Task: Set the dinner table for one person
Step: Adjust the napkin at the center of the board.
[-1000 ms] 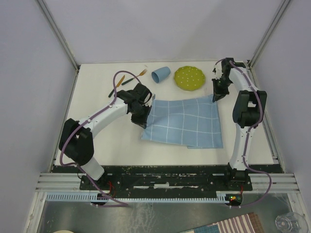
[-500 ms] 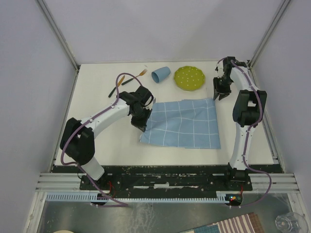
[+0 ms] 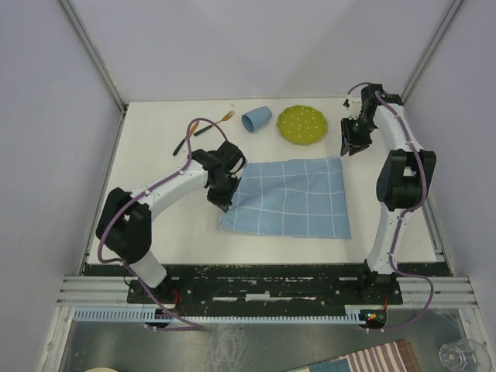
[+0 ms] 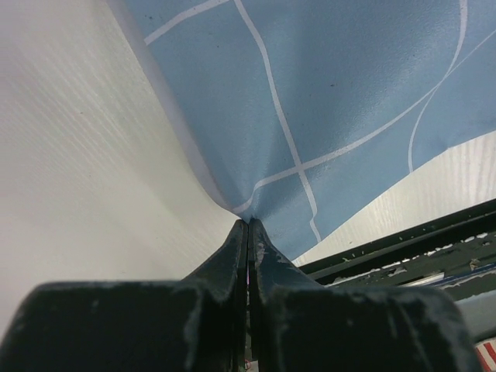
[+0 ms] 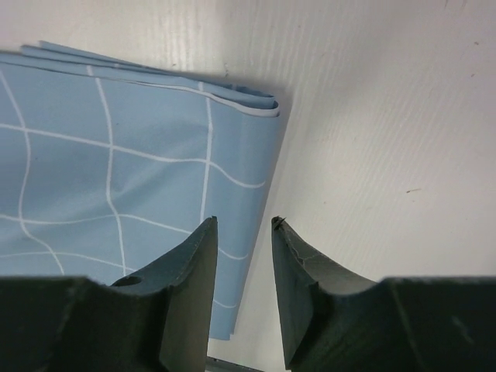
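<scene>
A light-blue cloth with a white grid (image 3: pixel 287 198) lies spread on the white dinner table (image 3: pixel 155 147). My left gripper (image 3: pixel 219 198) is shut on the cloth's left edge; in the left wrist view the jaws (image 4: pixel 249 222) pinch a raised fold of the cloth (image 4: pixel 333 101). My right gripper (image 3: pixel 347 148) is open and empty, just above the cloth's far right corner. In the right wrist view its jaws (image 5: pixel 244 222) straddle the folded edge of the cloth (image 5: pixel 116 170) without touching it.
At the back of the table stand a green dotted plate (image 3: pixel 302 124) and a blue cup lying on its side (image 3: pixel 256 118). An orange fork (image 3: pixel 226 116) and dark-handled cutlery (image 3: pixel 186 142) lie at the back left. Frame posts stand at the far corners.
The left gripper has drawn the cloth's left edge slightly toward the near left, and the cloth is still partly folded. The right gripper has risen slightly from the cloth's corner.
</scene>
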{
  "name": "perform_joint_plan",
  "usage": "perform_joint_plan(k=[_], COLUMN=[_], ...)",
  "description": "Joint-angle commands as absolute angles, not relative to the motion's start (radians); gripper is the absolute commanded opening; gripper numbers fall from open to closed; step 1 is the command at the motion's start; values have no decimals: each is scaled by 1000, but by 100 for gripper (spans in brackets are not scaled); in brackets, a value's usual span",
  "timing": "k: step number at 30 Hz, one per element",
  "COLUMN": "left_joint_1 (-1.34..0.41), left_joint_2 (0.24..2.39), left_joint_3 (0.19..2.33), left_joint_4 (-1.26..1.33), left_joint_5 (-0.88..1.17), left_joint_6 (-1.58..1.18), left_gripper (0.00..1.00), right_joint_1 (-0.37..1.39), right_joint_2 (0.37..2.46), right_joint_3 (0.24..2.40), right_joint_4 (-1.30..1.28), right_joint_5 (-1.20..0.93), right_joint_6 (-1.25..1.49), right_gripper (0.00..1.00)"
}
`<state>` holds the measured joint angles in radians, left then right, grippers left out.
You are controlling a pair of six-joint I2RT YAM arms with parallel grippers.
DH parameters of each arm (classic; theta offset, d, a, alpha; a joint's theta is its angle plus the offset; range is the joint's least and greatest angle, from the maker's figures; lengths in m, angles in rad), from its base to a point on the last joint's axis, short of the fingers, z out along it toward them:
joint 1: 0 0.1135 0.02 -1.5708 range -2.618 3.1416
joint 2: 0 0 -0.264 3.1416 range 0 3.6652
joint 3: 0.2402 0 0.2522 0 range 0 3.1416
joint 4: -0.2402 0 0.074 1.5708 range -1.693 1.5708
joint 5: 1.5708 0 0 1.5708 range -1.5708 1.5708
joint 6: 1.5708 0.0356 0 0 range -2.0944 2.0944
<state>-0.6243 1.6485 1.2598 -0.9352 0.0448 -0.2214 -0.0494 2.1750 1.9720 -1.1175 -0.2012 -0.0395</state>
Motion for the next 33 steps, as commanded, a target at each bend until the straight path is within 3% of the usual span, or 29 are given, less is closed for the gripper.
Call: perform_joint_plan(k=[1, 6, 12, 17, 20, 24, 26, 29, 33], left_joint_1=[-626, -627, -625, -626, -626, -626, -626, -626, -626], left_joint_2=[1595, 1585, 1603, 1613, 1631, 1720, 1766, 1813, 1855], left_joint_3=[1239, 1183, 1172, 1187, 1223, 1328, 1385, 1436, 1433], left_joint_4=[-912, -886, -866, -853, -837, -842, -842, -797, -716], left_joint_5=[-19, -71, -166, -231, -259, -255, -272, -279, -283], left_joint_6=[-178, -170, -165, -165, -161, -156, -152, -135, -117], left_gripper=[3, 4, 30, 37, 37, 29, 22, 4, 3], right_joint_1=[-54, -54, -54, -54, -51, -46, -42, -37, -19], right_joint_2=[2065, 2010, 1988, 1977, 1955, 1964, 1968, 1965, 1974], right_joint_3=[1953, 1894, 1898, 1889, 1848, 1799, 1765, 1738, 1714], right_joint_4=[-1148, -1164, -1258, -1330, -1316, -1314, -1300, -1268, -1245], right_joint_5=[-285, -355, -434, -537, -513, -505, -508, -505, -510], right_joint_6=[-102, -130, -198, -239, -245, -246, -246, -232, -232], right_gripper=[43, 45, 46, 40, 33, 3, 2, 2, 2])
